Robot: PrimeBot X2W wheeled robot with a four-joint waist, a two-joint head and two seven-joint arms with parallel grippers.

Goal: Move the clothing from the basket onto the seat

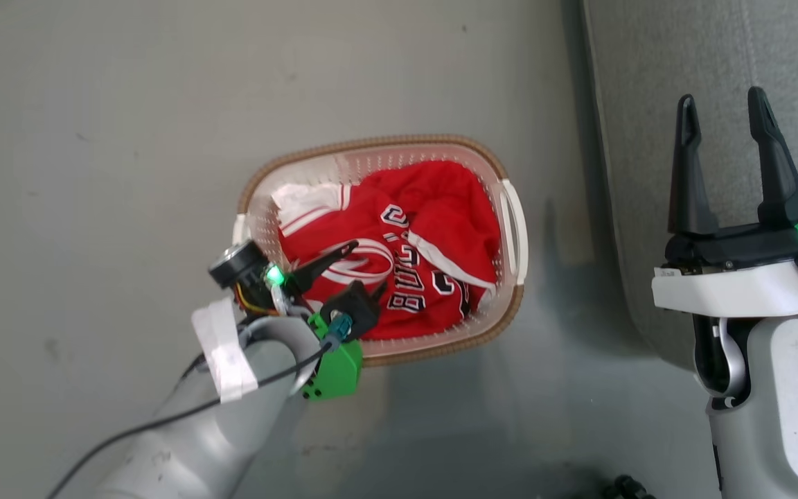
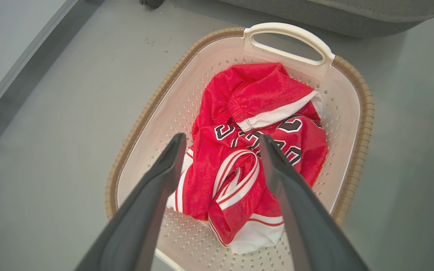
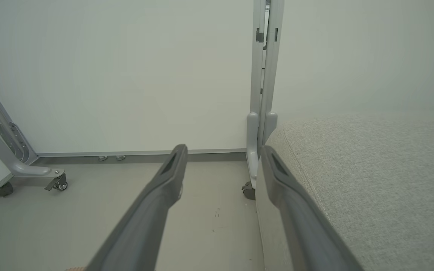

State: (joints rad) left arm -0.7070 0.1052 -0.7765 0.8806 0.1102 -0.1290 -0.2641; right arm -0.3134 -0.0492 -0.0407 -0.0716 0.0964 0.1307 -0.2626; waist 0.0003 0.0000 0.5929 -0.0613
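Clothing [image 1: 433, 229] in basket [image 1: 371, 143], L tool [image 1: 364, 269] over it

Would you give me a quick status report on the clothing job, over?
Left gripper open, poised over clothing in basket. Right gripper open, empty, by seat. Bare floor between basket and seat.

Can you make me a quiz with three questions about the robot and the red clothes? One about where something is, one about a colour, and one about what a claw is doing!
1. Where is the red clothing?
A. in the basket
B. on a table
C. hanging on a hook

2. What colour is the basket's rim?
A. blue
B. brown
C. black

3. How is the left claw above the basket?
A. open, holding nothing
B. shut on a sock
C. shut on a handle

Answers:
1 A, the clothing lies bunched inside the basket's white walls.
2 B, the woven-look rim is brown.
3 A, its jaws stand wide apart with nothing gripped.
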